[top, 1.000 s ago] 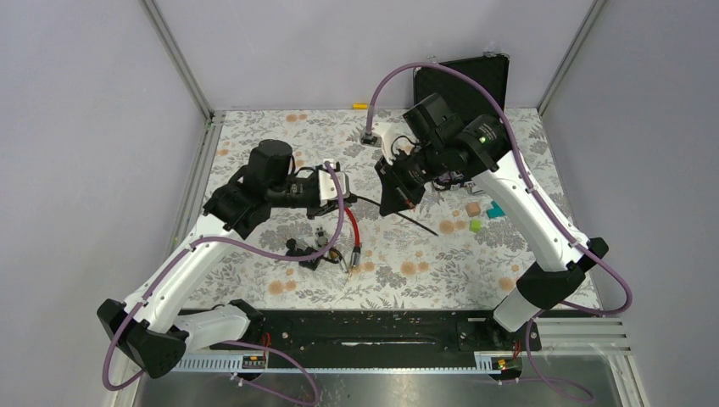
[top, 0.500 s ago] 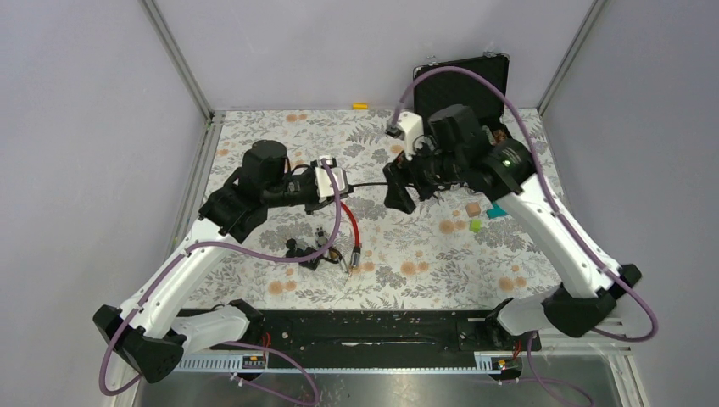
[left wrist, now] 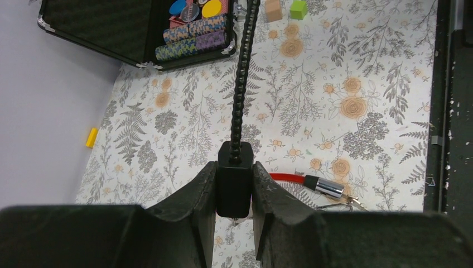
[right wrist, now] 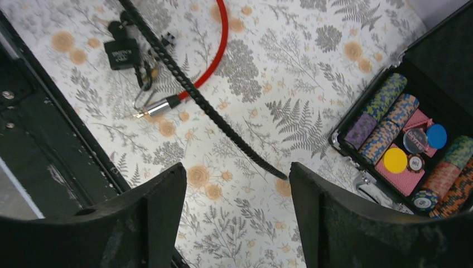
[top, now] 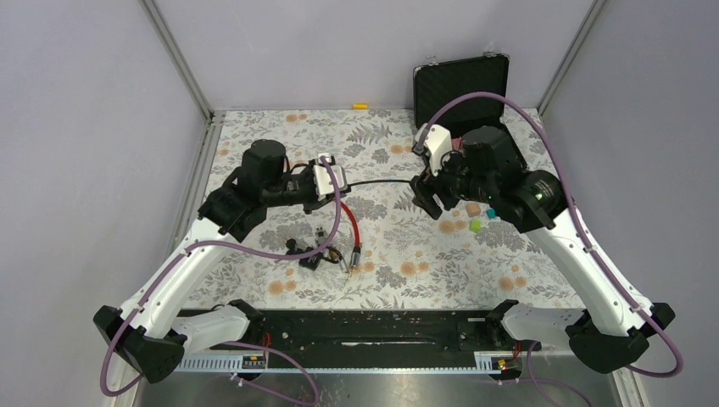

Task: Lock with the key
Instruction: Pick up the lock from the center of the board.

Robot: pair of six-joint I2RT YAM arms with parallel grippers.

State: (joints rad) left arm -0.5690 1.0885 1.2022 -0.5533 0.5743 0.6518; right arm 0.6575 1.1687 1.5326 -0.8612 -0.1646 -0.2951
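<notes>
My left gripper (left wrist: 233, 223) is shut on the black block-shaped lock body (left wrist: 233, 178). From the block a black ribbed cable (left wrist: 242, 89) runs out to the right (top: 381, 181). Its free end (right wrist: 281, 176) hangs loose, just in front of my right gripper (right wrist: 237, 201). That gripper is open and holds nothing. A red cable (right wrist: 216, 53) with a chrome end (right wrist: 160, 105) lies on the table. A small bunch of keys on a ring (right wrist: 144, 89) and a black tag (right wrist: 120, 53) lie beside it.
An open black case (right wrist: 413, 139) with poker chips stands at the back right (top: 462, 80). A wooden cube (top: 472, 209) and a green cube (top: 476, 225) sit under the right arm. A yellow piece (top: 360, 106) lies at the back edge.
My right gripper opened, let go of the ribbed cable partway along and drew back to the right. The cable now sticks out straight from the left gripper, which has held still.
</notes>
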